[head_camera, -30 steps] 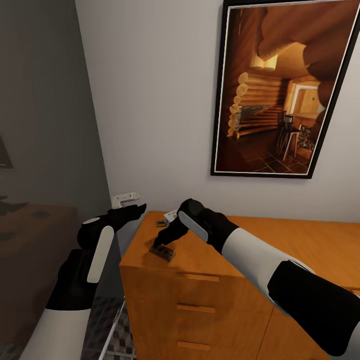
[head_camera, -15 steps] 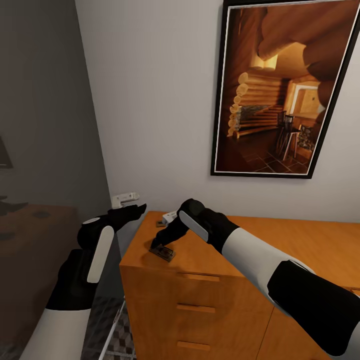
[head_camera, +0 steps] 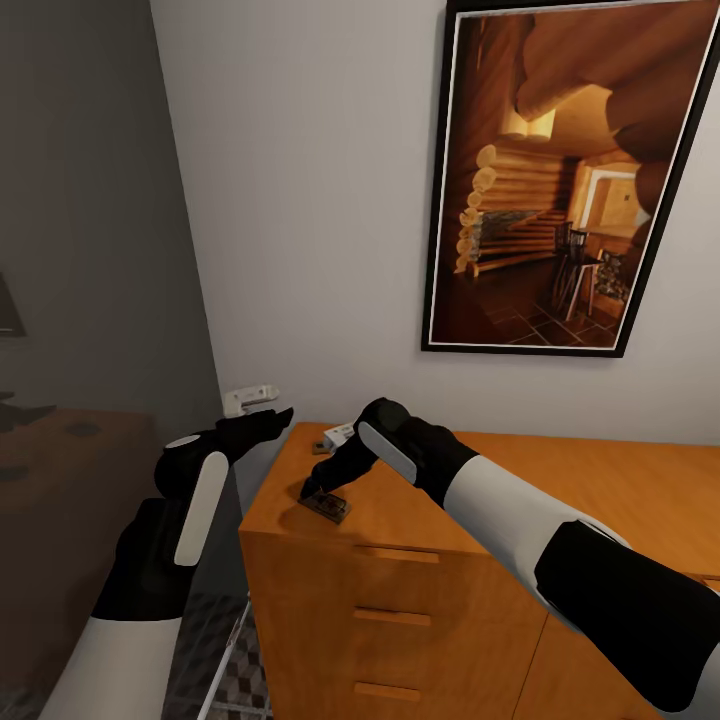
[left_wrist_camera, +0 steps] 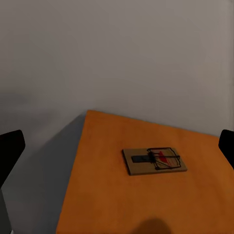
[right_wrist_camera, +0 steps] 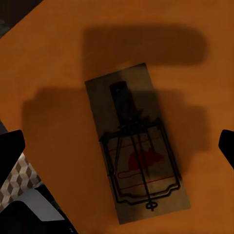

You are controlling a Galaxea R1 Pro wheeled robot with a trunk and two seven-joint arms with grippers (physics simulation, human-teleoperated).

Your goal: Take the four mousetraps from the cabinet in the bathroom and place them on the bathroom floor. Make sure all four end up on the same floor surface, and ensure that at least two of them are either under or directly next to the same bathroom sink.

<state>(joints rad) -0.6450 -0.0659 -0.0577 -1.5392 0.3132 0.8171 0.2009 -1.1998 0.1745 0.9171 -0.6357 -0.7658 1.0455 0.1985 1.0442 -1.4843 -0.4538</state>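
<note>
The right end effector (head_camera: 322, 490) was held spread wide just above a mousetrap (head_camera: 327, 507) lying flat near the front left corner of the cabinet (head_camera: 420, 560). A second mousetrap (head_camera: 322, 447) was seen near the cabinet's back left corner. The left end effector (head_camera: 278, 417) was held open beside the cabinet's left edge.

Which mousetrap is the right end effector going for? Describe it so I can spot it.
Find the orange-brown cabinet under the framed cabin picture. On its top, near the front left corner, a mousetrap lies flat below the right end effector. The other mousetrap lies nearer the wall, with nothing over it.
</note>
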